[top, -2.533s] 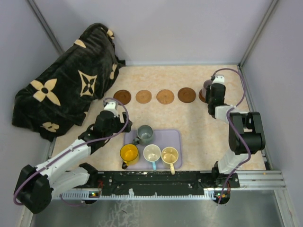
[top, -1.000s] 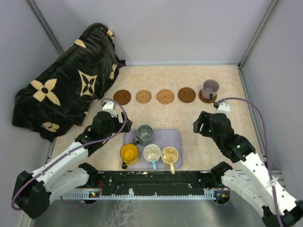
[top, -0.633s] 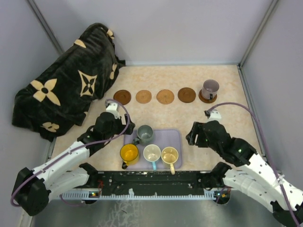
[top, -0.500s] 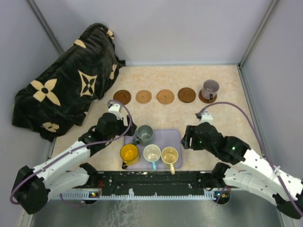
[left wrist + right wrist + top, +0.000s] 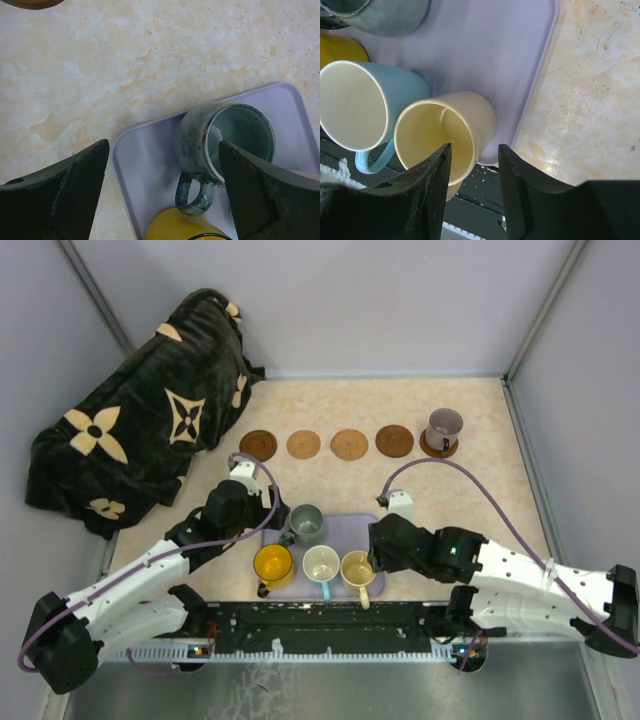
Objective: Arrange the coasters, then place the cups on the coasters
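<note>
Four bare coasters [image 5: 258, 444] [image 5: 303, 444] [image 5: 349, 444] [image 5: 394, 440] form a row at the back; a fifth coaster [image 5: 438, 451] carries the mauve cup [image 5: 444, 426]. On the lavender tray [image 5: 345, 528] stand the grey-green cup [image 5: 306, 524] [image 5: 195, 145], yellow-orange cup [image 5: 272, 564], cream cup [image 5: 321, 564] [image 5: 355, 105] and pale yellow cup [image 5: 358, 568] [image 5: 470, 115]. My left gripper [image 5: 162, 144] is wide open, hovering over the grey-green cup's handle side. My right gripper [image 5: 475, 147] straddles the pale yellow cup's right wall, one finger over the inside, one outside, with gaps showing.
A black blanket with beige flower shapes [image 5: 140, 410] is heaped at the back left. Grey walls close in the table on three sides. A dark rail [image 5: 330, 620] with the arm bases runs along the near edge, just below the tray.
The right arm swung from the mauve cup at the back right down to the tray, and its jaws are now closing over the pale yellow cup. The left arm edged slightly towards the grey-green cup.
</note>
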{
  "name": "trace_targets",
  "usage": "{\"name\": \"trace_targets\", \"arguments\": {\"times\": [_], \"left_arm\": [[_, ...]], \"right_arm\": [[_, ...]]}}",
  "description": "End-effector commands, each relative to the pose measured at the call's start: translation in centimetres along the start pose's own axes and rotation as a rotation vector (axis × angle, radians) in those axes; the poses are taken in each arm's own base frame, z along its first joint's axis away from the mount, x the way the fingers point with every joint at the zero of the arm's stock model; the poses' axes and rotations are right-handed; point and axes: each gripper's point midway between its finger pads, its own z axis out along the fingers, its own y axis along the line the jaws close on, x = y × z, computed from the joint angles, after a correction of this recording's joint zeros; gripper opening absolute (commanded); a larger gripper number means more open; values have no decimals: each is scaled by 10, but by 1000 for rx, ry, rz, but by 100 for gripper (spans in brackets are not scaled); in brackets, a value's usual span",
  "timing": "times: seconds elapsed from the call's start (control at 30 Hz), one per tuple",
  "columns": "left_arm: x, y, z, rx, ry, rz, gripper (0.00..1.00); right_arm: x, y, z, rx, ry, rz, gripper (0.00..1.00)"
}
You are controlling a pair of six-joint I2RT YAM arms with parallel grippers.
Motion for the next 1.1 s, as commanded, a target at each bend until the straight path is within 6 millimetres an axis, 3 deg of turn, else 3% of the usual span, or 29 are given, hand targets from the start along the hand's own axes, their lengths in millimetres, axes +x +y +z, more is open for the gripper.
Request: {"name": "trace_targets", "arguments": {"times": [0.0, 0.27, 0.57, 0.83, 1.07], "left_arm": [[-3, -2, -1, 3, -16, -12, 96], [-3, -2, -2, 5, -18, -15, 96], [-2, 0, -2, -3, -21, -15, 96], [0, -2, 3, 3, -13, -14, 95], [0, -1, 3, -4, -16, -15, 95]], "right_arm": [[-14, 12, -1, -31, -56, 37, 43], [-2, 17, 17, -6, 6, -4, 36], [5, 4, 28, 73, 18, -12, 20], [-10, -6, 29, 169, -33, -25, 4], [-30, -13, 29, 253, -108, -44, 2]]}}
